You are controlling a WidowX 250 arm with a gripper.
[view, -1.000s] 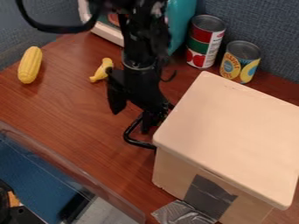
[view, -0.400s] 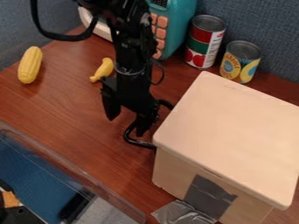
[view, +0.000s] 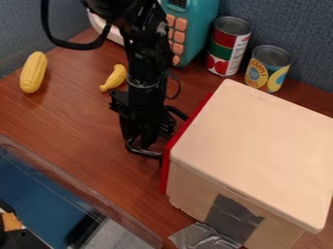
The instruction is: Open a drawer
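Corn [view: 33,72]: lay at the far left of the brown table [view: 78,124], its length running away from the camera.
Bin [view: 83,191]: took up the lower left, its clear rim slanting down to the right past a blue inside.
Banana [view: 115,77]: was small and yellow, between the corn and the arm [view: 144,58].
Gripper [view: 139,141]: hung down at the handle [view: 147,153], left of the box; whether it was wide, narrow or clamped on the handle could not be told.
Handle: black and looped, it stuck out to the left of the drawer front.
Drawer [view: 164,174]: stood slightly open, its red front out past the box's left side.
Microwave [view: 197,26]: teal, with orange buttons, behind the arm.
Silver tape [view: 203,236]: lay crumpled at the box's foot, by the dark tape [view: 232,219] on its near side.
Red can [view: 228,46]: stood upright right of the microwave.
Box [view: 253,146]: pale and flat-topped, it filled the lower right.
Yellow can [view: 267,68]: stood upright just beside the red can, behind the box.
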